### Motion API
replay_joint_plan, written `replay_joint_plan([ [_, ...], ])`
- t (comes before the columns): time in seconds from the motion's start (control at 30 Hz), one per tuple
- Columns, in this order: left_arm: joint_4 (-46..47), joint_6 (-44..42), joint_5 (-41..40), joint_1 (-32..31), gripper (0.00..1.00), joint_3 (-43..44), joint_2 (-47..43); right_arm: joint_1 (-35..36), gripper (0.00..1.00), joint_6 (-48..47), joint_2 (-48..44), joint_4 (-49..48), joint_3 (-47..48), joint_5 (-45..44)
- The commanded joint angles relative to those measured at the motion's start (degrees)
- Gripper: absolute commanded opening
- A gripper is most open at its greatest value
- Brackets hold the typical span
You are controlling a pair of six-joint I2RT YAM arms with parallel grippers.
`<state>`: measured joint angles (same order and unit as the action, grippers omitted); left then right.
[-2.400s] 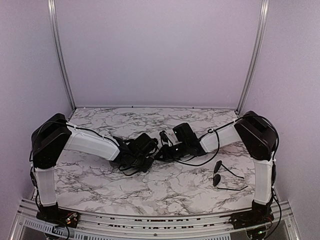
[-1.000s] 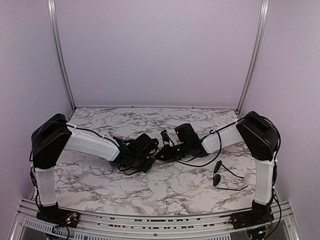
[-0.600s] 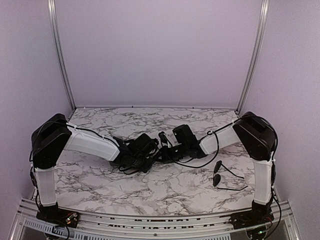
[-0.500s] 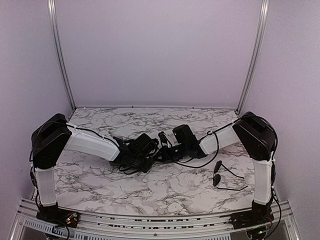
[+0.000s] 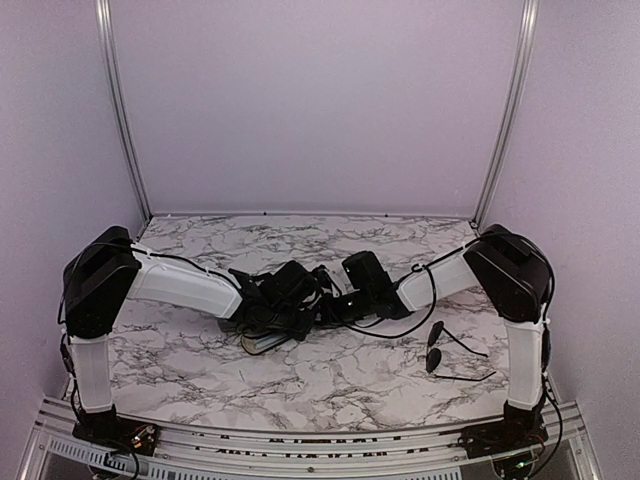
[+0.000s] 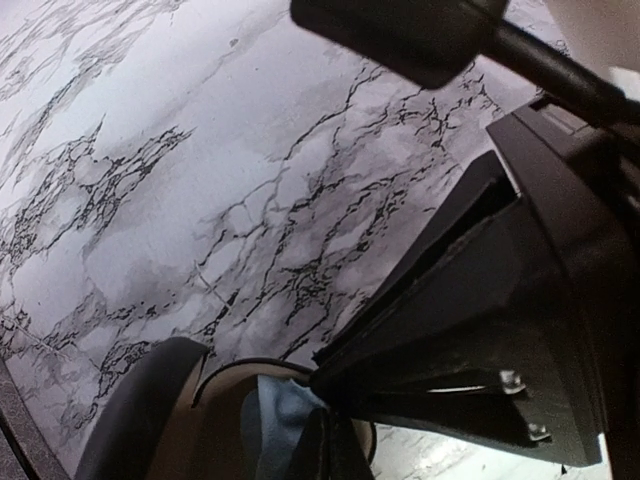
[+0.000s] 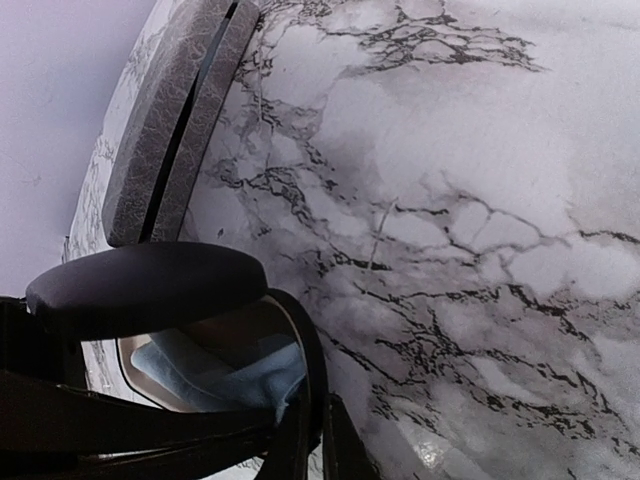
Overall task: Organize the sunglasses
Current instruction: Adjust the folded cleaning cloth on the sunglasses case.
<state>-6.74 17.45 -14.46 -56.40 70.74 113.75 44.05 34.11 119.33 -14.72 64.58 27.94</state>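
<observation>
1. At the centre of the worktop (image 5: 200,370), both arms meet over the open oval case (image 7: 140,285). A closed grey case (image 7: 165,130) lies near it.
2. Right tool (image 7: 315,445): fingers almost pressed together, apparently pinching the oval case's rim. Left tool (image 6: 325,455): pressed together at the case edge; can't tell if it grips anything.
3. Sunglasses (image 5: 437,350): one pair visible, arms unfolded, flat on the worktop near the right arm's base, well apart from the cases.
4. Blue cloth (image 7: 225,375): the only thing showing inside the oval case.
5. Likely step: holding the case open. Keep one tool on the rim so it can't slide or snap shut. Free the other, then lift the pair by the bridge, since thin wire bends.
</observation>
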Motion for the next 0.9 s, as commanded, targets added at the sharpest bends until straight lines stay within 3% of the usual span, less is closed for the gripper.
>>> replay_joint_plan([
  [0.0, -0.9, 2.9, 0.6, -0.1, 0.0, 1.7, -1.0, 0.9, 0.06, -0.2, -0.3, -1.3, -0.8, 0.9],
  [0.3, -2.3, 3.7, -2.1, 0.1, 0.0, 2.0, -0.1, 1.0, 0.06, -0.4, -1.2, -1.0, -1.5, 0.5],
  [0.57, -7.8, 3.6, -1.5, 0.0, 0.17, 3.8, -0.3, 1.0, 0.06, -0.7, -1.6, -0.2, -1.1, -0.4],
  [0.87, -13.6, 5.9, -1.7, -0.1, 0.2, 2.4, -2.8, 1.0, 0.06, -1.8, -2.4, 2.6, 0.5, -2.0],
])
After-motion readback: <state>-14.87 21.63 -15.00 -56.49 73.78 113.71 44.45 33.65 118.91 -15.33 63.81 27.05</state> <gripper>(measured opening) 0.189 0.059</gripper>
